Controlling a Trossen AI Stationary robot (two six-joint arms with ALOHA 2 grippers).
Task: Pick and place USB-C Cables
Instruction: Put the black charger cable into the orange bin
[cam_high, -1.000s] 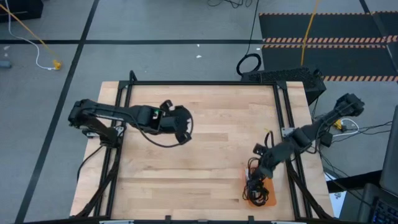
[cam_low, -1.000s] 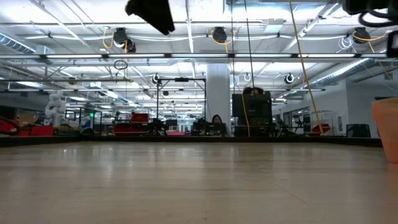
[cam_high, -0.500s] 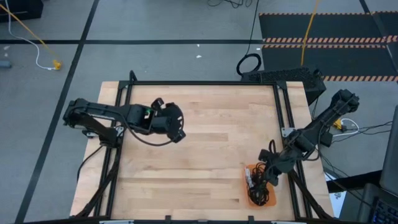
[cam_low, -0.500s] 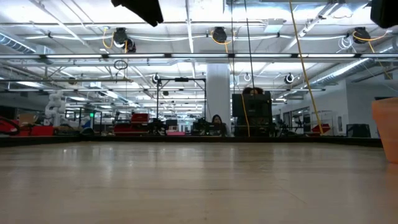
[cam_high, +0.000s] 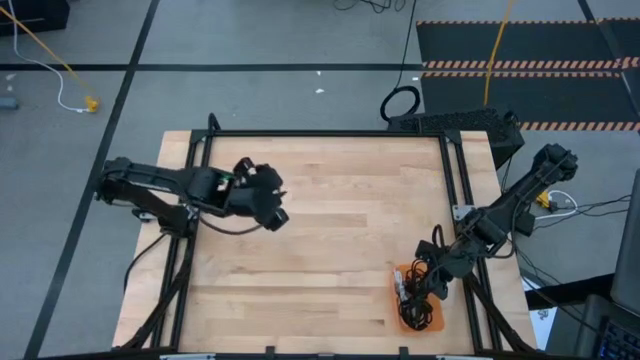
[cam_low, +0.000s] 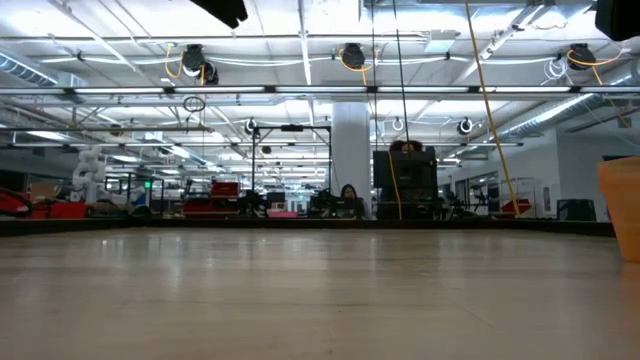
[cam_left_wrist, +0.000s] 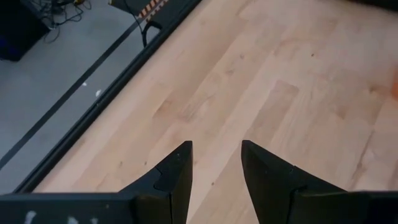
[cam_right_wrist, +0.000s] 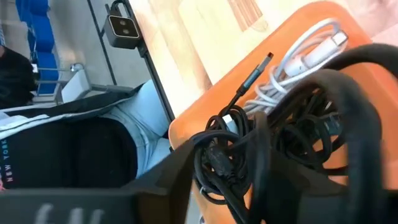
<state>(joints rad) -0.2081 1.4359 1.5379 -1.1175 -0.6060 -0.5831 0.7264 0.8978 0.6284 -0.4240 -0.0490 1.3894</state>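
An orange bin (cam_high: 415, 318) stands at the table's near right corner and also shows at the low view's right edge (cam_low: 622, 210). A white cable (cam_right_wrist: 305, 56) and black cable coils lie in it. My right gripper (cam_high: 428, 283) hangs just above the bin's far right side, and a black USB-C cable bundle (cam_right_wrist: 233, 158) fills the gap between its fingers (cam_right_wrist: 186, 155). A black loop (cam_high: 435, 242) sticks out beside it. My left gripper (cam_high: 272, 205) hovers over bare wood in the table's left half, its fingers a little apart (cam_left_wrist: 216, 146) and holding nothing. My right gripper has the tangled black cable bundle (cam_right_wrist: 217, 155) between its two fingers, slanting down from the table's right side. The bundle hangs over the orange bin (cam_right_wrist: 205, 106) among the other black coils. The tangle hides which strand the fingers meet.
Black frame rails (cam_high: 460, 190) run along the table's edges. A person in a dark jacket (cam_right_wrist: 68, 155) sits just past the near right corner. A large black cable ring (cam_high: 400, 103) lies on the floor beyond the far edge. Bare wood (cam_high: 340, 230) spans the table's middle.
My left gripper has risen and drawn back toward the table's left edge. My right gripper moved down and sideways over the bin toward the table's right edge in the first half second, then held still.
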